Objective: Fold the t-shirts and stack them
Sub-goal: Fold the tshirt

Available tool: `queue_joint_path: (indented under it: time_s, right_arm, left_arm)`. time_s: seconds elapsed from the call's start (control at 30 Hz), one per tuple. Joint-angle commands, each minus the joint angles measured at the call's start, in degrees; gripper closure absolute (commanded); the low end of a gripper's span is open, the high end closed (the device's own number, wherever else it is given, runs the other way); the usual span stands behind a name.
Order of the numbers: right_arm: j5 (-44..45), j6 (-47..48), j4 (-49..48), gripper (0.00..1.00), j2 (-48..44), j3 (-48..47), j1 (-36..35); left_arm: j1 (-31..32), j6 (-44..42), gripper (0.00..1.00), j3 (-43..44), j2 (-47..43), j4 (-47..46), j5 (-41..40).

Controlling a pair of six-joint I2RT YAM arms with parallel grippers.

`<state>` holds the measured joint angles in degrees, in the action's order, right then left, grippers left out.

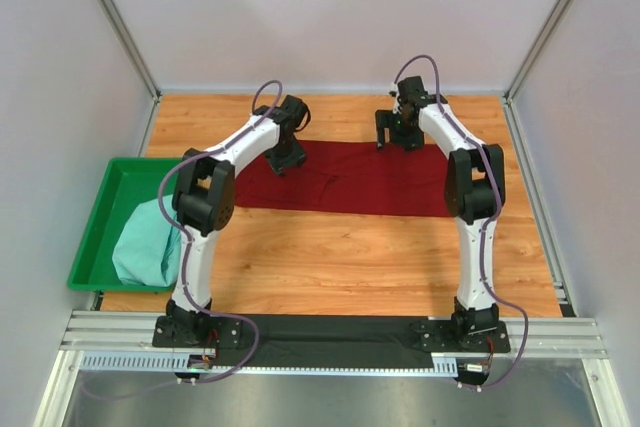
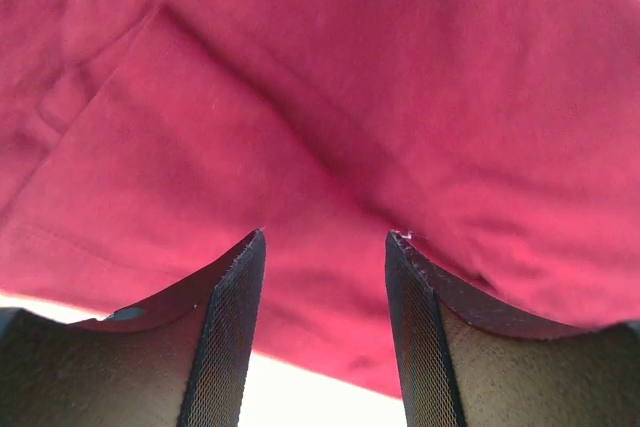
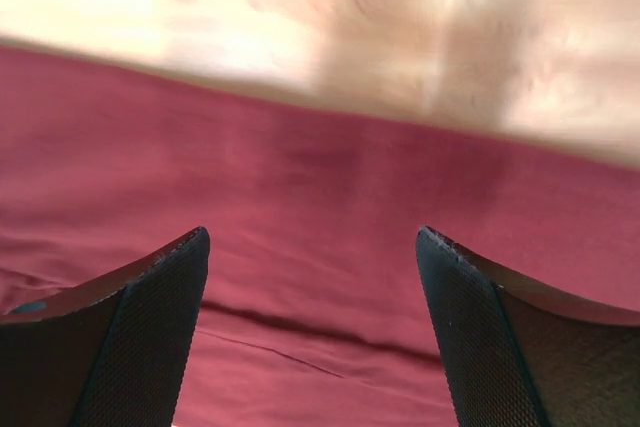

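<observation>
I see the maroon shirt (image 1: 350, 179) as a flat band across the table (image 1: 350, 257), and the mint shirt (image 1: 145, 242) bunched in the green tray (image 1: 118, 179) on the left. Both arms reach forward: left gripper (image 1: 285, 162) low over the band's left end, right gripper (image 1: 390, 137) above its far edge. Both sets of jaws are apart and hold nothing.

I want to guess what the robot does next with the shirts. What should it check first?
1. Left gripper open, nothing between its fingers: ok.
2. Right gripper open and empty: ok.
3. Maroon t-shirt lying flat on the table: ok.
4. Maroon t-shirt folded down small: not ok, it is a long band.
5. Mint t-shirt folded: not ok, it sits bunched in the green tray.
6. Shirts stacked together: not ok, they lie apart.
</observation>
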<state>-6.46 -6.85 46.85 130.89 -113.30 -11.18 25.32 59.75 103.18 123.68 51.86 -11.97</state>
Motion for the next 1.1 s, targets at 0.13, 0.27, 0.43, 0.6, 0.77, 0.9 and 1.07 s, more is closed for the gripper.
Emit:
queue_joint_path:
  time_s: [0.13, 0.27, 0.43, 0.6, 0.77, 0.9, 1.07]
  right_arm:
    - [6.37, -2.73, 4.74, 0.15, -3.35, 9.04, -0.24]
    - [11.03, -5.97, 6.58, 0.15, -7.83, 19.58, -1.47]
    - [9.56, -15.46, 4.31, 0.14, -19.16, 37.86, -6.73]
    - [3.22, -29.42, -0.86, 0.14, -29.19, 51.05, -15.52]
    - [-7.34, -43.41, -9.49, 0.13, -39.11, 58.19, -27.83]
    - [-0.09, -36.23, -3.03, 0.13, -40.80, 51.52, -30.39]
    - [9.18, -21.73, 1.67, 0.07, -43.79, 47.20, -29.60]
  left_arm:
    - [-0.62, -2.86, 0.41, 10.99, 6.83, 7.21, -4.74]
    - [-1.76, -10.14, 0.42, 18.44, 14.02, 10.80, -2.19]
    - [-3.96, -19.91, 0.43, 22.68, 18.44, 12.85, 2.03]
    - [-4.93, -34.13, 0.44, 24.44, 19.23, 8.89, 7.29]
    - [-5.10, -50.40, 0.44, 27.52, 19.06, -2.18, 10.65]
    - [-5.81, -56.67, 0.44, 28.74, 16.43, -7.47, 8.20]
    - [-5.72, -40.23, 0.41, 20.25, 2.20, -9.41, 5.57]
